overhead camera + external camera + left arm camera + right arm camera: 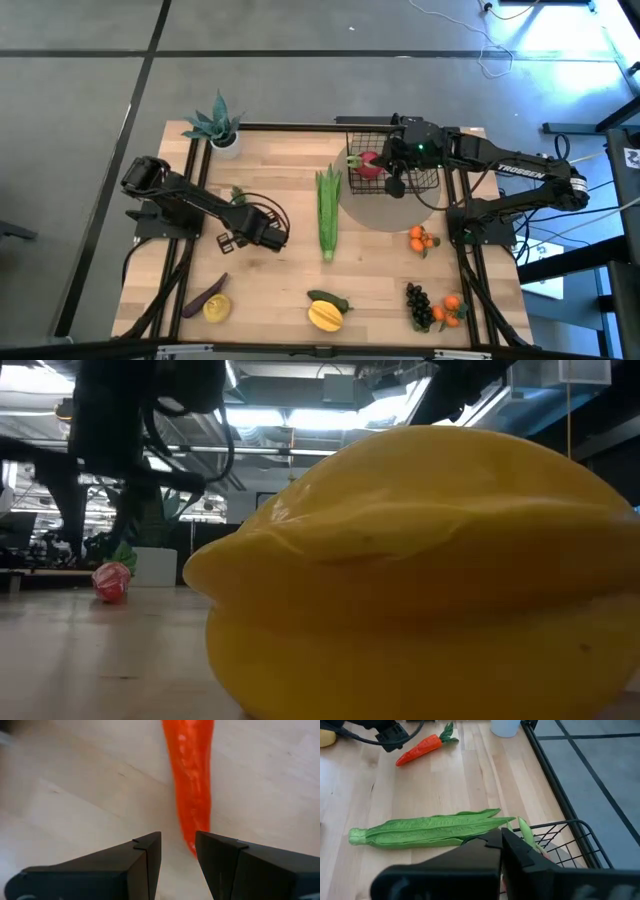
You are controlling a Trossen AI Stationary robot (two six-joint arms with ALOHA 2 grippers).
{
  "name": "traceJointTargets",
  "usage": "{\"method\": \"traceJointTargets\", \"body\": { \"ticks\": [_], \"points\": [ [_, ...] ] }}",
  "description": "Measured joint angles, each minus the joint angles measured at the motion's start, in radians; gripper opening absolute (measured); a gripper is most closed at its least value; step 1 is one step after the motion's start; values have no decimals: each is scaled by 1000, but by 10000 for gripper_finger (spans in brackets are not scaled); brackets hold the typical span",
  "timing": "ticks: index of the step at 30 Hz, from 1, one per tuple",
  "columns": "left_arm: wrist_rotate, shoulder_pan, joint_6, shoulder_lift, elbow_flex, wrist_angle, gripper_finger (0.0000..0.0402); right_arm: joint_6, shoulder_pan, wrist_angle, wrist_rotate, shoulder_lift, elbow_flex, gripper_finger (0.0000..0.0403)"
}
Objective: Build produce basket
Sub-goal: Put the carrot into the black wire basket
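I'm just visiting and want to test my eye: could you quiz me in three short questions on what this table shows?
1. True or false: the corn lies inside the basket.
2. Which gripper hovers at the carrot's tip? A left gripper B right gripper
3. Fill in: the red radish sits in the ____.

Key: 1 false, it lies on the table beside the basket. 2 A, its fingers slightly apart. 3 basket, where the right gripper is, shut.
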Motion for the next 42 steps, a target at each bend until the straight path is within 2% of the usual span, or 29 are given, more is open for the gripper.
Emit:
{"method": "traceJointTargets", "body": {
  "ticks": [4, 21, 33, 38, 42],
  "points": [
    [-49, 0, -5, 0, -59, 99, 109, -2, 0, 0, 0, 0, 0, 0],
    [-81, 0, -3, 10, -115, 154, 109, 3, 0, 2, 1, 0, 0, 0],
    [-108, 3, 223, 51, -115, 156, 109, 51, -1, 2, 3, 0, 0, 0],
    [-103, 4, 257, 55, -115, 163, 85, 51, -1, 2, 3, 0, 0, 0],
    [-96, 1, 270, 55, -116, 163, 39, 51, -1, 2, 3, 0, 0, 0]
  ]
}}
